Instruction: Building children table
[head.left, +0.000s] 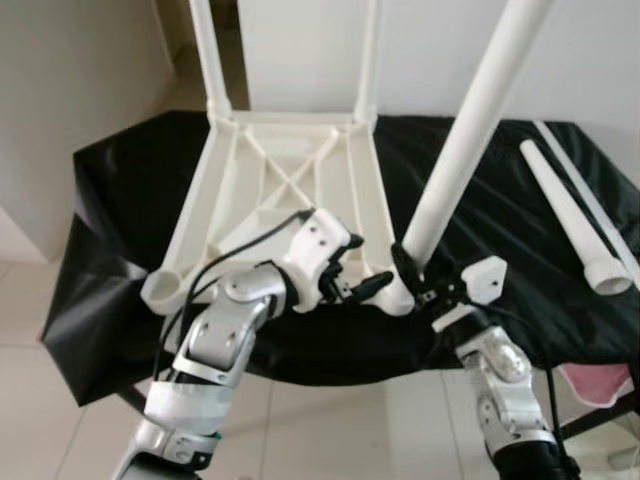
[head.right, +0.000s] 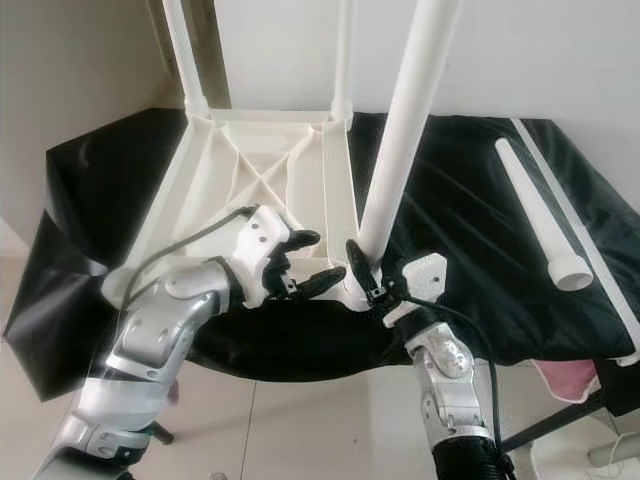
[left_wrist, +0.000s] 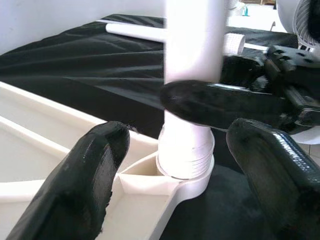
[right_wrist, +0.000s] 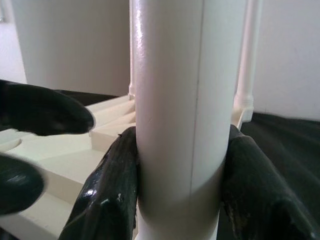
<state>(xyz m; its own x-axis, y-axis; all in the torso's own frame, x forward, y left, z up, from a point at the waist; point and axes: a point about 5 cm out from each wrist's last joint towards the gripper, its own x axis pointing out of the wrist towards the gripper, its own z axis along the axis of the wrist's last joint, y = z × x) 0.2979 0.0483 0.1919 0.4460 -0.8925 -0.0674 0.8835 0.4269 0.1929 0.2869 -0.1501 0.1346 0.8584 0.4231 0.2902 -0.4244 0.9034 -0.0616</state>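
The threaded base of the leg (left_wrist: 187, 150) seated in the corner socket of the upturned tabletop (head.left: 285, 190) is seen from the left wrist, where the left gripper (left_wrist: 170, 170) is held open beside it. The leg is clamped by the right gripper (right_wrist: 180, 185). Three legs are counted standing in the tabletop, and one loose leg (head.left: 570, 215) is laid on the black cloth (head.left: 120, 200) beside it.

Black-draped table (head.left: 120, 190), upturned white tabletop (head.left: 270, 190), loose leg (head.left: 570, 215)
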